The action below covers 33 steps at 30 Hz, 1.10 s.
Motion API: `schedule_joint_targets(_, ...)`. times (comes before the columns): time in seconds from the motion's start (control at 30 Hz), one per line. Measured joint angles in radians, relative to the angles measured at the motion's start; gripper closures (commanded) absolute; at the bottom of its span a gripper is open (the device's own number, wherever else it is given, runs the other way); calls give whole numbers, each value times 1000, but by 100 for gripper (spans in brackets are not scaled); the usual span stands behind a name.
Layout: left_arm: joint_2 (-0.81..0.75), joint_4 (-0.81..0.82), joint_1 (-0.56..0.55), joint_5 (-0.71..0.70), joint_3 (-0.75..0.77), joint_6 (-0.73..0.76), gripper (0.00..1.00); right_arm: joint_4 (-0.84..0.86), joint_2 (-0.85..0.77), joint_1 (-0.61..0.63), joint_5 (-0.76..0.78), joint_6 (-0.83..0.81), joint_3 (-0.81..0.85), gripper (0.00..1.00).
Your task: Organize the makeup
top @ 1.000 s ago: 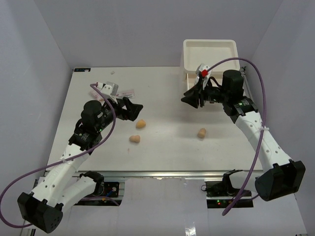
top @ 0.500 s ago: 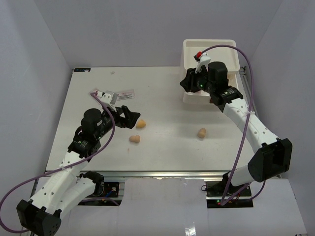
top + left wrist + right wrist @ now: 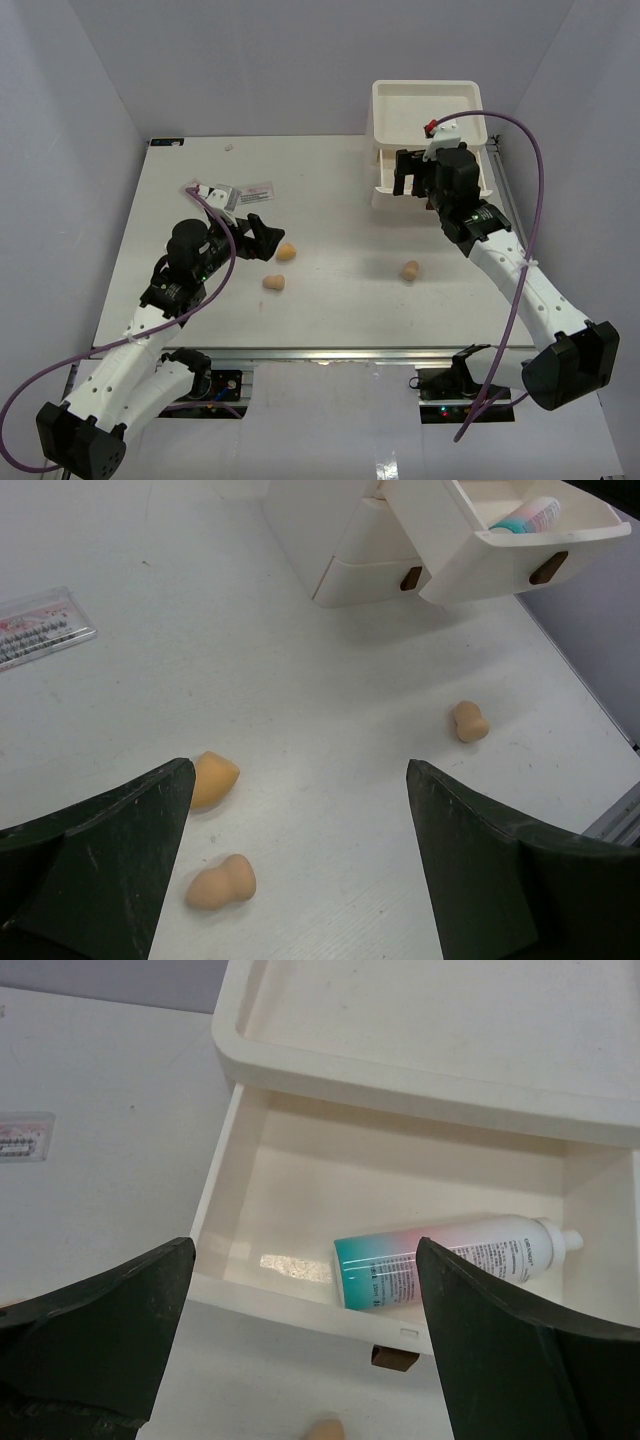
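Three tan sponges lie on the white table: one [image 3: 285, 252] just right of my left gripper [image 3: 264, 238], one [image 3: 273, 283] below it, one [image 3: 409, 270] further right. The left wrist view shows the same sponges [image 3: 212, 778] [image 3: 220, 883] [image 3: 468, 721] ahead of the left gripper [image 3: 300, 770], which is open and empty. The white bottle with a teal base [image 3: 450, 1257] lies on its side in the open drawer [image 3: 300, 1195]. My right gripper [image 3: 305, 1250] hangs open over it, apart from it. A flat packet [image 3: 256, 189] lies at the back left.
The white drawer unit [image 3: 425, 110] stands at the back right, its top a shallow tray and one drawer [image 3: 384, 190] pulled out toward the table. Lower drawers [image 3: 360, 575] are shut. Purple cables loop off both arms.
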Motion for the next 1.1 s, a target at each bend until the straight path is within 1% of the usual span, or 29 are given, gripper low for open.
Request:
schedule_joint_targets(0.1, 0, 0, 0, 0, 0, -3, 2, 2, -26, -21, -83, -28, -19, 3)
schedule_joint_targets(0.13, 0, 0, 0, 0, 0, -6, 2, -6, -34, -31, -153, -58, -20, 6)
schedule_joint_targets(0.2, 1, 0, 1, -1, 0, -15, 2, -26, -51, -62, -360, -136, -21, 9)
schedule_joint_targets(0.3, 5, -4, 7, -15, 0, -40, 3, -58, -75, -92, -714, -272, -26, 10)
schedule_joint_targets(0.33, 8, -9, 12, -23, 0, -55, 5, -72, -86, -96, -828, -318, -36, 10)
schedule_joint_targets(0.43, 15, -41, 34, -52, 0, -105, 6, -107, -128, -99, -1081, -426, -92, 10)
schedule_joint_targets(0.5, 13, -71, 50, -91, -2, -161, 8, -127, -157, -110, -1201, -490, -137, 10)
schedule_joint_targets(0.63, -15, -160, 72, -199, -13, -315, 8, -145, -224, -166, -1334, -569, -225, 10)
schedule_joint_targets(0.77, -32, -314, 76, -351, -9, -522, 7, -110, -271, -210, -1411, -582, -314, 10)
schedule_joint_targets(0.87, -21, -432, 78, -467, -9, -637, 3, -60, -286, -236, -1449, -574, -384, 10)
schedule_joint_targets(0.97, 26, -516, 79, -580, -4, -695, 2, -39, -288, -270, -1478, -562, -430, 10)
schedule_joint_targets(1.1, 174, -601, 87, -703, 46, -740, 2, -19, -291, -312, -1509, -553, -446, 10)
